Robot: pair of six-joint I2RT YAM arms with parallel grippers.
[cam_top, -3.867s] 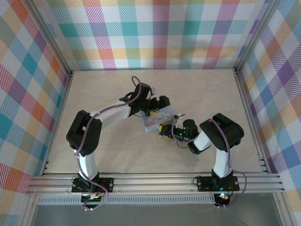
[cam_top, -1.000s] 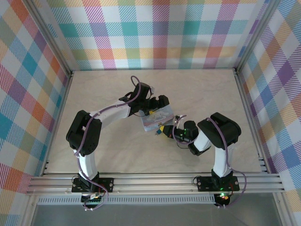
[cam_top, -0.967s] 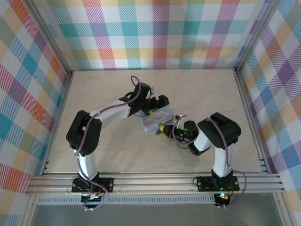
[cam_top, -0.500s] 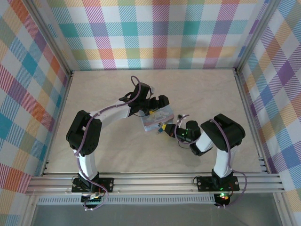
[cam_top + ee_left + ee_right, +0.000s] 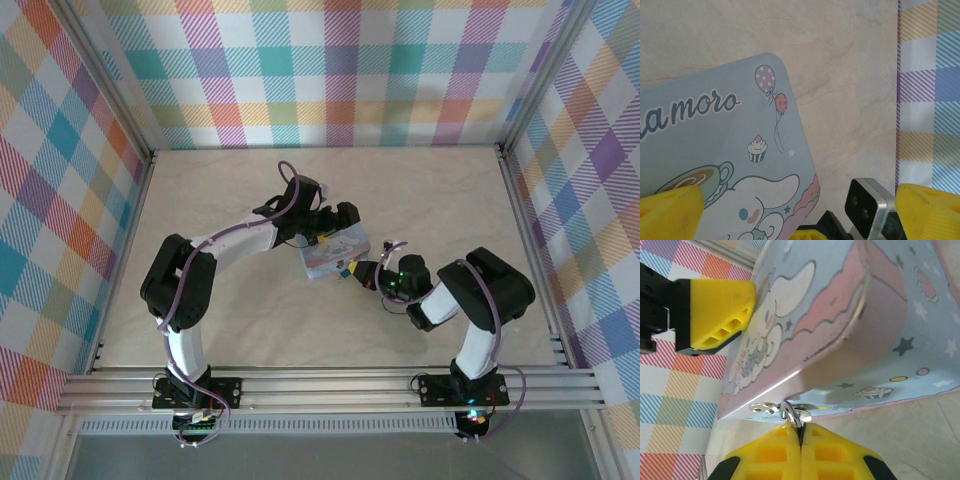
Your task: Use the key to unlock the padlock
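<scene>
A pale blue tin with a white cartoon dog [image 5: 333,255] lies mid-table. A thin silvery shackle [image 5: 790,412] is hooked through the tin's small metal hasp [image 5: 764,408] at the lid's edge. My right gripper [image 5: 801,434] is shut on this shackle, with the padlock's teal body just beyond the yellow fingertips. From above, the right gripper [image 5: 359,272] touches the tin's near right corner. My left gripper [image 5: 800,206] stands open over the tin [image 5: 715,150], its fingers [image 5: 670,210] spread wide. I cannot make out a key.
The left gripper's yellow finger [image 5: 715,315] sits on the far side of the tin [image 5: 840,315]. Checked walls and metal rails [image 5: 530,220] enclose the pale tabletop [image 5: 220,190]. The right arm's elbow [image 5: 495,290] bulges to the right.
My right arm has swung its elbow to the right and its gripper has shifted slightly right and up at the tin's corner. The left arm and tin have stayed nearly still.
</scene>
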